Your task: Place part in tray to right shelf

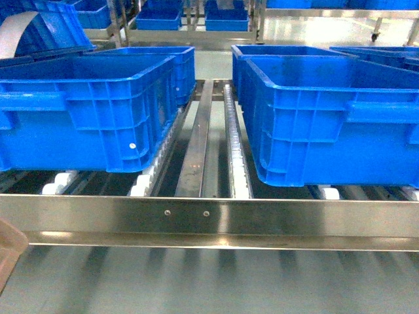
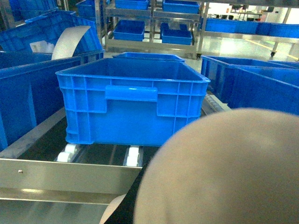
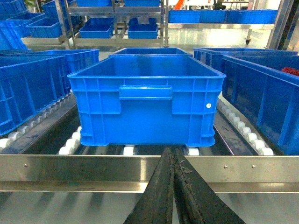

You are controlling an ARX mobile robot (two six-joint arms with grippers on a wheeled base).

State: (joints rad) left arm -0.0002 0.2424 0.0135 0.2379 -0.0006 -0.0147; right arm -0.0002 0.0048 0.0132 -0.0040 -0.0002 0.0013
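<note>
Part: the small blue block does not show in any of the three views, so where it sits cannot be told.
Tray: a beige curved surface (image 2: 224, 172) fills the lower right of the left wrist view, very close to the lens and blurred; a beige corner (image 1: 10, 252) also shows at the lower left edge of the head view, in front of the rail. Whether anything lies in it cannot be seen.
Right shelf: stainless-steel rack with a broad front rail (image 1: 262, 219) bearing two screws near the middle, and rows of white rollers (image 1: 232, 131) running back between the crates.
Left crate: large blue crate (image 1: 85, 108) standing on the rollers left of the centre rails.
Right crate: large blue crate (image 1: 334, 118) on the rollers to the right, its front corner close to the rail.
Right gripper: right gripper (image 3: 174, 158) shows in its wrist view as two dark fingers (image 3: 156, 196) pressed together at the tips, nothing between them, pointing at the front rail and the blue crate (image 3: 147, 100) behind it.
Left gripper: hidden behind the beige surface in its own wrist view; open or closed cannot be told.
Background: further steel racks with smaller blue bins (image 3: 142, 30) across a shiny floor.
</note>
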